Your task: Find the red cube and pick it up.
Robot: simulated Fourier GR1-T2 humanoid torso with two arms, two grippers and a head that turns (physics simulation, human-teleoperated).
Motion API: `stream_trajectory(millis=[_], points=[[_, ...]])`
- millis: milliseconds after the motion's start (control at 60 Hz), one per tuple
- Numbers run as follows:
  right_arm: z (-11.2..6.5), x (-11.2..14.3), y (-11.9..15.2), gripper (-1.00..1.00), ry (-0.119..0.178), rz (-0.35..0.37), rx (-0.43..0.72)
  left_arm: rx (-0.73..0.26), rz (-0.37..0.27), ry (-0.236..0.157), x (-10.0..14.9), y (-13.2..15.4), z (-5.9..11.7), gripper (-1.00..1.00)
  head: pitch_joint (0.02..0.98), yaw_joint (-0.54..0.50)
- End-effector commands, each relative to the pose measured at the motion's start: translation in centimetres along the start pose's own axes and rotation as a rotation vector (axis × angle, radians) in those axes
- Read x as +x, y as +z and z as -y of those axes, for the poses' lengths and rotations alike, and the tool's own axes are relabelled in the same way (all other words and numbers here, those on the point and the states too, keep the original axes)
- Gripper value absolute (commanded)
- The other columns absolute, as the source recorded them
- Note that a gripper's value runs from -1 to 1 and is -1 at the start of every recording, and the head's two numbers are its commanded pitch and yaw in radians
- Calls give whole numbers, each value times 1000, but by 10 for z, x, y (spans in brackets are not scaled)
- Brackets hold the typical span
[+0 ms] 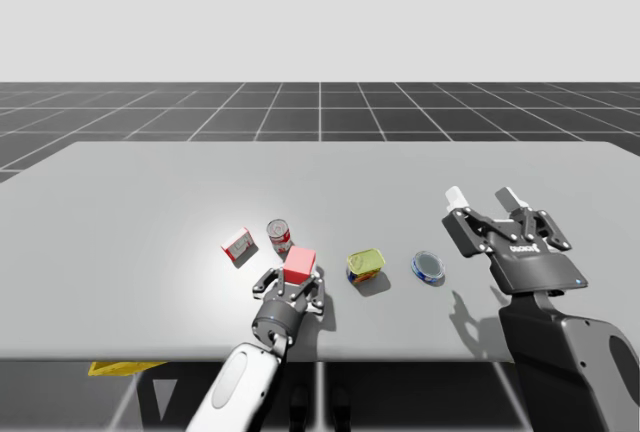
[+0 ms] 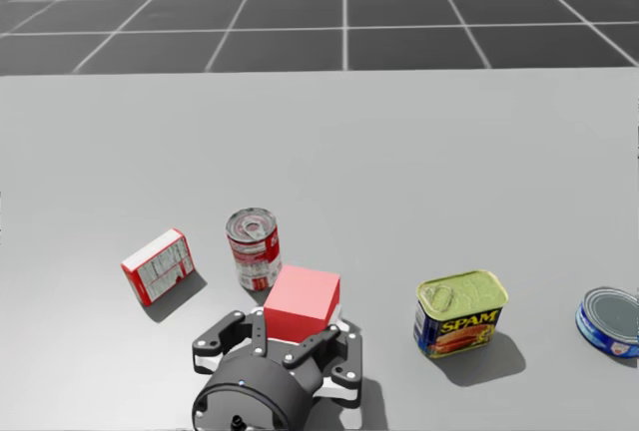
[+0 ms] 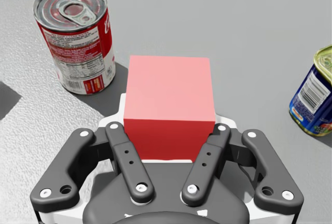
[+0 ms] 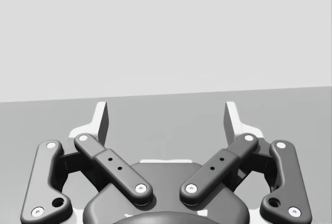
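Clamping the red cube (image 3: 169,97) from both sides with the left gripper (image 3: 170,126) beside the red can (image 3: 75,37), holding the right gripper (image 4: 166,117) spread wide.

Bright, even light falls from above and the left across the grey table (image 1: 120,202), pooling in a pale glare around the red-and-white box (image 1: 238,244) and the red can (image 1: 279,236). Dark shadows fall to the right of the blue tin with the yellow lid (image 2: 460,312) and onto the table beneath my right gripper (image 1: 484,196). The red cube (image 3: 169,105) shows a top face paler than its front.
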State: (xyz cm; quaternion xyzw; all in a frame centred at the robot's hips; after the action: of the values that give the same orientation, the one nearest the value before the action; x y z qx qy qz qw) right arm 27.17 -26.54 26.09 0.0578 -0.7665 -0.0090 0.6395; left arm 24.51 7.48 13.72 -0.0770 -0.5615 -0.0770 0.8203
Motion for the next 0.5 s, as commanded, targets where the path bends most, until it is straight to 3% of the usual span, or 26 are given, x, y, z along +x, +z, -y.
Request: stream_trajectory(millis=[17,150,300,417,500], points=[[0,1,1,-1000,0,0,-1,-109,-49,-23,-16,2,6,1000,576,62],[1,1,1,-1000,-1,0,-3,-123,-49,-26,-16,1,7,1000,488,69],[1,1,1,-1000,-1,0,1,-142,-45,-27,-14,2,10,1000,463,72],[2,1,0,-1000,0,0,1,-185,-32,18,7,5,6,1000,464,70],[2,1,0,-1000,1,-1,1,-192,2,12,25,9,3,1000,463,70]])
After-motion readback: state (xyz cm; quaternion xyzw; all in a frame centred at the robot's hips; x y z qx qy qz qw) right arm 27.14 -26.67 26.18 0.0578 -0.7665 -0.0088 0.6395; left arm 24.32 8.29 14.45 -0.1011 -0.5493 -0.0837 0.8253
